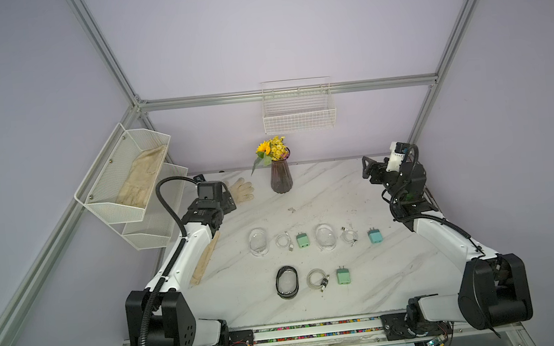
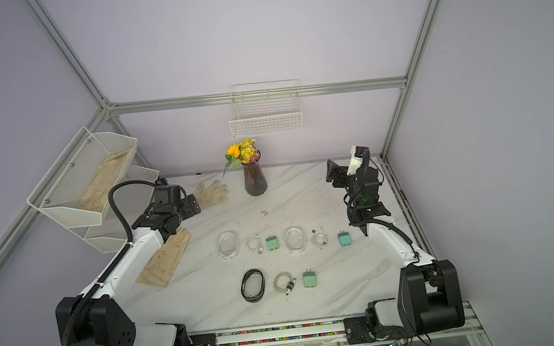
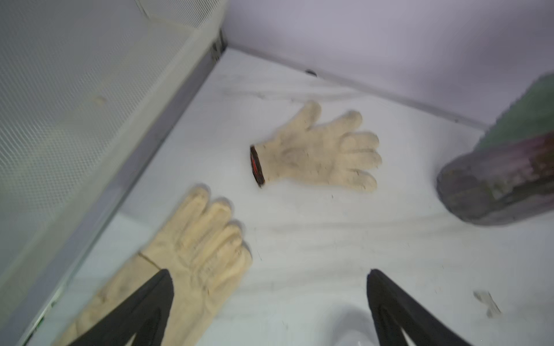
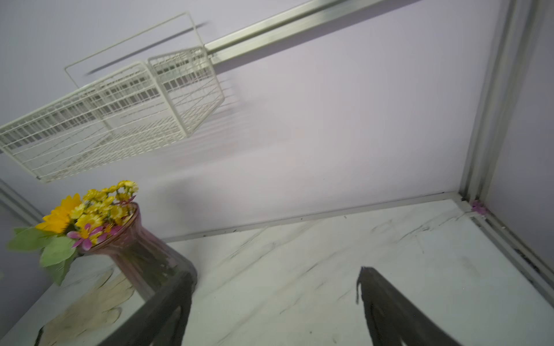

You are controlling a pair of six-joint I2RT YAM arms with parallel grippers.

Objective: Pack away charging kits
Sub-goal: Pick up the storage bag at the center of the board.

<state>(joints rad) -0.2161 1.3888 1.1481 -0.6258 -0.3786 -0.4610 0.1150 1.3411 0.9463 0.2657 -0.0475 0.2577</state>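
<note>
Two mint green square plug adapters (image 1: 302, 240) (image 1: 343, 276) and one teal-blue plug adapter (image 1: 374, 236) lie flat, each beside a coiled white cable (image 1: 283, 241), well apart from our jaws.

walls (image 1: 256, 44): lilac | frame (image 1: 288, 92): aluminium rails | table (image 1: 339, 188): white marble-look | basket (image 1: 299, 119): white wire, on back wall

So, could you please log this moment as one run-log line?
packing: not begun | left jaws: open, empty | right jaws: open, empty | charging kits: three, loose on table
</note>
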